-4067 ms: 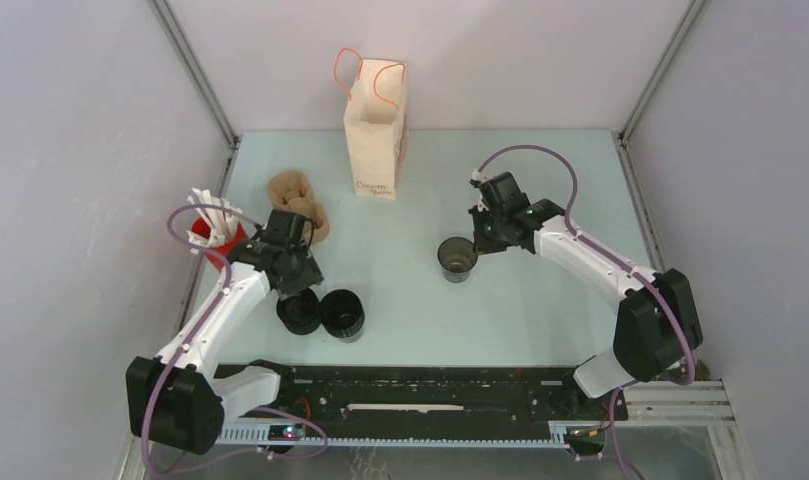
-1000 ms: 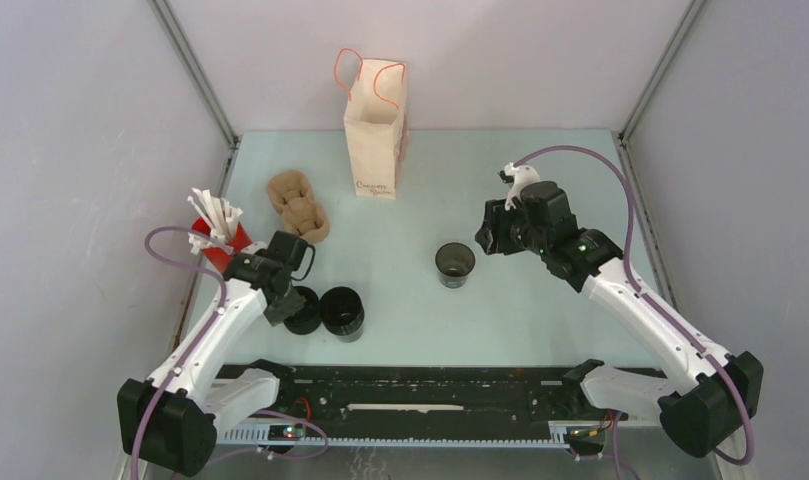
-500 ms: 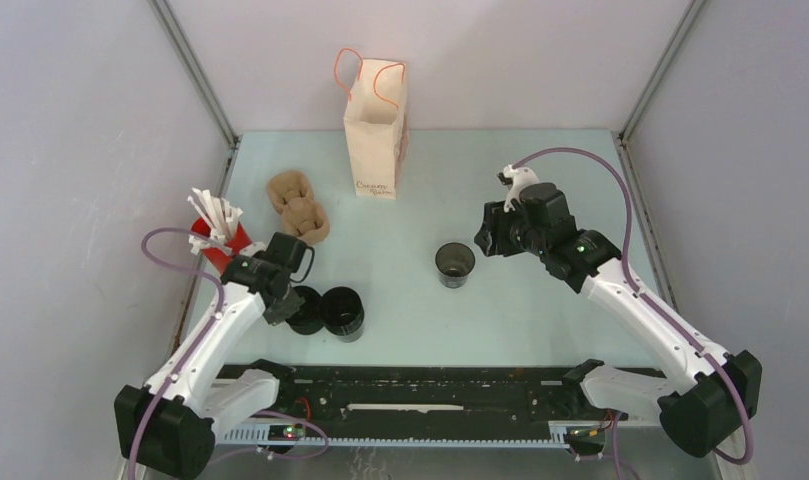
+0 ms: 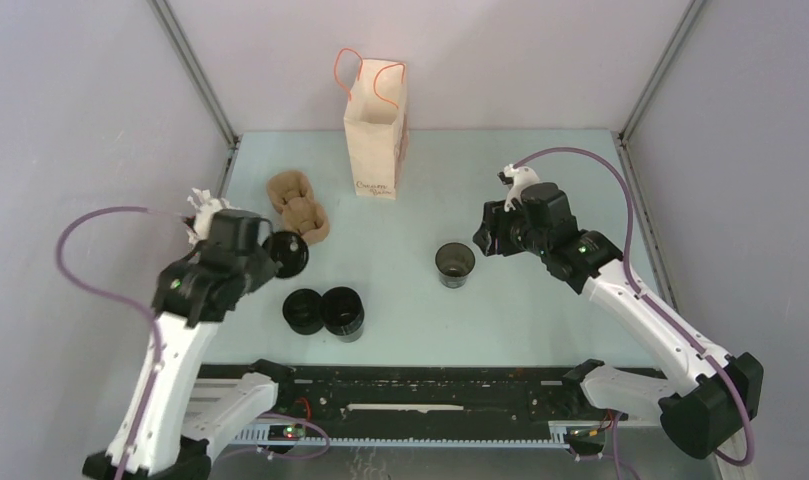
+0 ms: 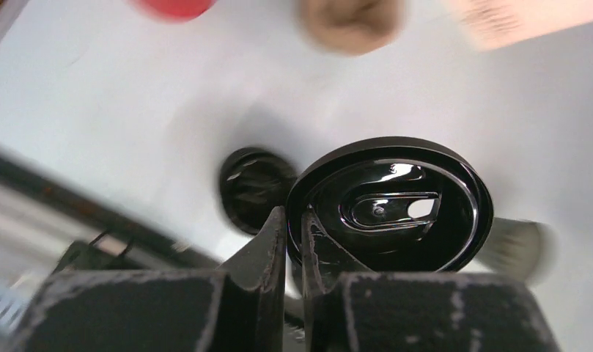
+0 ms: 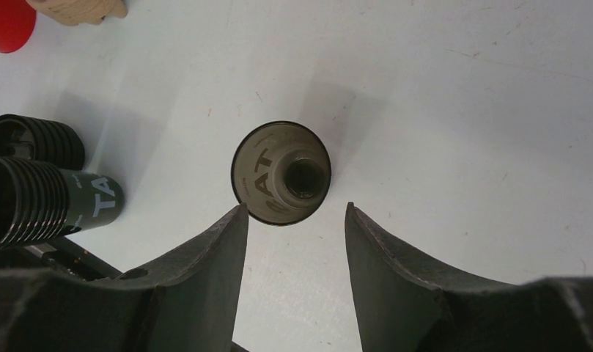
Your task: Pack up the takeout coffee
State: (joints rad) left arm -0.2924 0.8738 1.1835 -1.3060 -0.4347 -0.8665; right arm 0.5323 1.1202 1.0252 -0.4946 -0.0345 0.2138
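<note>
Both arms [image 4: 640,308] are white with black joints and purple cables [image 4: 576,153].

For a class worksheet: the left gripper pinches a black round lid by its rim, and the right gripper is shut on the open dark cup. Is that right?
One error: the right gripper is open, its fingers apart above the open dark cup, as the right wrist view shows. The left gripper does pinch the black round lid by its rim.

This is a robot test cell in a lab. Plain pale panels [image 4: 80,150] close in the table [image 4: 540,320] on three sides. Aluminium struts [image 4: 192,68] (bare, unpainted) rise from its far corners, and a black mounting rail [image 4: 430,393] runs along its near edge.
</note>
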